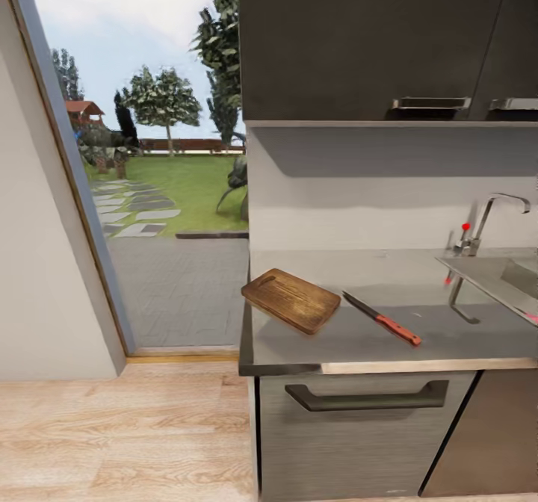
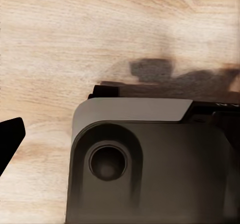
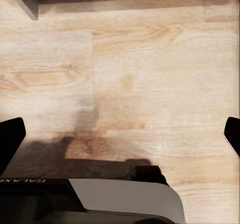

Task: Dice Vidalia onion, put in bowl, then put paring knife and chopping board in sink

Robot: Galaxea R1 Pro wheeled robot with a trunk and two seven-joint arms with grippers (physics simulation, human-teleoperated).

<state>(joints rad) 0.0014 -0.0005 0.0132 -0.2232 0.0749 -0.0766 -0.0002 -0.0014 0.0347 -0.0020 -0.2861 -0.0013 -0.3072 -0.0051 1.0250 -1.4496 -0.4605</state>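
stage: approach, nothing done | chopping board (image 1: 291, 300) centre frame on countertop (image 1: 448, 341), paring knife (image 1: 382, 318) just right of it | sink (image 1: 499, 278) at right edge, onion unseen | right gripper (image 3: 120, 134) fingers wide over floor | left gripper spread: cannot tell

The head view is bright, with daylight coming from the open doorway (image 1: 149, 188) at the left. The render is soft, with blurred edges on the trees and on the faucet (image 1: 489, 222). The glossy countertop (image 1: 448, 338) reflects the pale wall and shows a soft shadow under the chopping board (image 1: 291, 300). The space under the upper cabinets (image 1: 373, 39) is darker. In both wrist views the wooden floor (image 3: 140, 84) is evenly lit, with blurry dark shadows of the robot base (image 2: 150, 174), which looks out of focus.
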